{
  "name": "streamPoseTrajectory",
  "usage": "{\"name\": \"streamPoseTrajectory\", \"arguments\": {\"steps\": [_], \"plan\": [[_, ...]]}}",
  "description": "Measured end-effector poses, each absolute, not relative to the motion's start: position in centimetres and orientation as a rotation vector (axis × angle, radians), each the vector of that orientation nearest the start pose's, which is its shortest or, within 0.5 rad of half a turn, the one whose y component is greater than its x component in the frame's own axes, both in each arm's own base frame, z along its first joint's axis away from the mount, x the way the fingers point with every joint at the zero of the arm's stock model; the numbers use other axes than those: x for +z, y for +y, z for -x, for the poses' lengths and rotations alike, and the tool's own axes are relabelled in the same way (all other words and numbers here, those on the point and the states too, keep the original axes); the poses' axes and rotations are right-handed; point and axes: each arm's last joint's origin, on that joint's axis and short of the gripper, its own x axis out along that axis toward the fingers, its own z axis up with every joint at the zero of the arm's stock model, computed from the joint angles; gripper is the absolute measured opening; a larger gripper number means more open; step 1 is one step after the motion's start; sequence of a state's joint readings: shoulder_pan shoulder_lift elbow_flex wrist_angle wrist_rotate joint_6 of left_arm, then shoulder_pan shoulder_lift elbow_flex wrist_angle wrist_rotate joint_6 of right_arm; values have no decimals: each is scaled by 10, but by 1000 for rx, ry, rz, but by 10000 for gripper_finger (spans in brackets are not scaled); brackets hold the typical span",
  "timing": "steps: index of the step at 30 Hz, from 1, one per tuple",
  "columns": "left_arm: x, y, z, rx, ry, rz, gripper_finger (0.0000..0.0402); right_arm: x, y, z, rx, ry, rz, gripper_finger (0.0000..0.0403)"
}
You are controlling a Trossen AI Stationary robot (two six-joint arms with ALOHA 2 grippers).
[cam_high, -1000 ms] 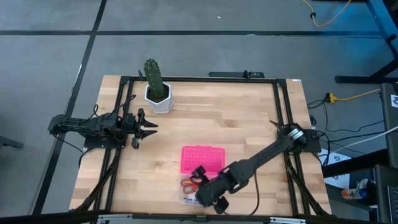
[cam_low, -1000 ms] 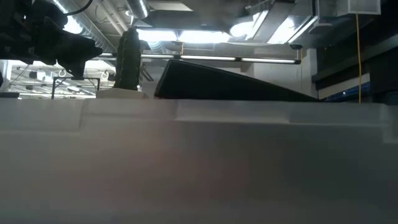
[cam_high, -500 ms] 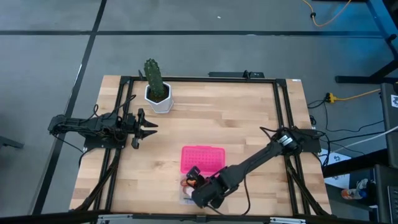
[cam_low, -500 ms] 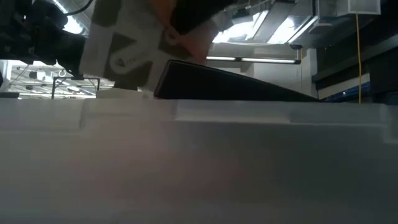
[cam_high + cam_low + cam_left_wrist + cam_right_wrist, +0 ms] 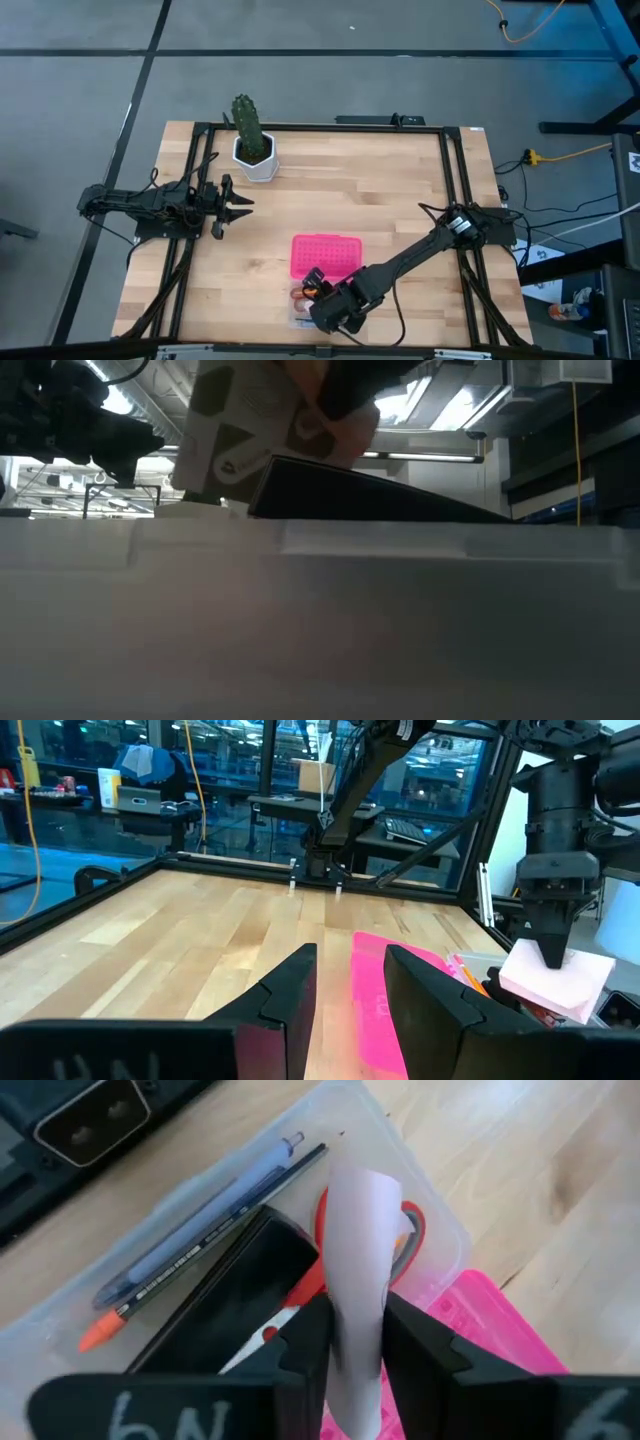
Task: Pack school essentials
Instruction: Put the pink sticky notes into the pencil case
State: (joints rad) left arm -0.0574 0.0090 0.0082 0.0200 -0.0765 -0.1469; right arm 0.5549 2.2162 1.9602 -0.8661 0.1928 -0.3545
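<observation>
R gripper (image 5: 345, 1345) has swung over the clear box (image 5: 420, 1210) w/ pink notepad (image 5: 355, 1280) pinched between its fingers, now loosening; pens, scissors lying below already. L gripper (image 5: 345, 985) idling, half-open.

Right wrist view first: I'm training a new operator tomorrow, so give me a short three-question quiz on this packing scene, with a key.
1. True or false: the right gripper holds the pale pink notepad between its fingers, above the clear box.
2. Which is already in the box? A) the cactus B) the red-handled scissors C) the pink lid
3. Fill in: the left gripper waits near the table's left side, its fingers ____.

Key
1. True; the notepad hangs edge-on over the box.
2. B; the cactus stands by the far edge, and the pink lid lies beside the box.
3. Open, and holding nothing.
</observation>
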Motion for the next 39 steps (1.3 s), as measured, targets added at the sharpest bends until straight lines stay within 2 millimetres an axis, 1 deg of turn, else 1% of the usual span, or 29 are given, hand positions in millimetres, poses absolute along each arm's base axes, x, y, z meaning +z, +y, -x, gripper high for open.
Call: {"name": "streamPoseTrajectory", "arguments": {"steps": [5,11,15,21,25,30,33,36,39], "plan": [[168,-3,-98,18,-21,148,114,223,246,-403,616,993,718,109],[168,-3,-98,18,-21,148,114,223,246,-403,627,994,713,144],[168,-3,-98,18,-21,148,114,223,245,-403,626,1000,713,180],[168,-3,-98,18,-21,148,114,223,245,-403,626,1000,712,245],[168,-3,-98,18,-21,148,114,223,245,-403,625,1004,712,274],[167,-3,-98,18,-20,148,114,222,241,-397,586,1083,676,282],[168,-3,-98,18,-21,148,114,224,235,-390,474,1181,636,281],[168,-3,-98,17,-21,148,114,222,230,-386,390,1256,572,272],[168,-3,-98,18,-21,148,114,218,231,-389,335,1244,524,258]]}}
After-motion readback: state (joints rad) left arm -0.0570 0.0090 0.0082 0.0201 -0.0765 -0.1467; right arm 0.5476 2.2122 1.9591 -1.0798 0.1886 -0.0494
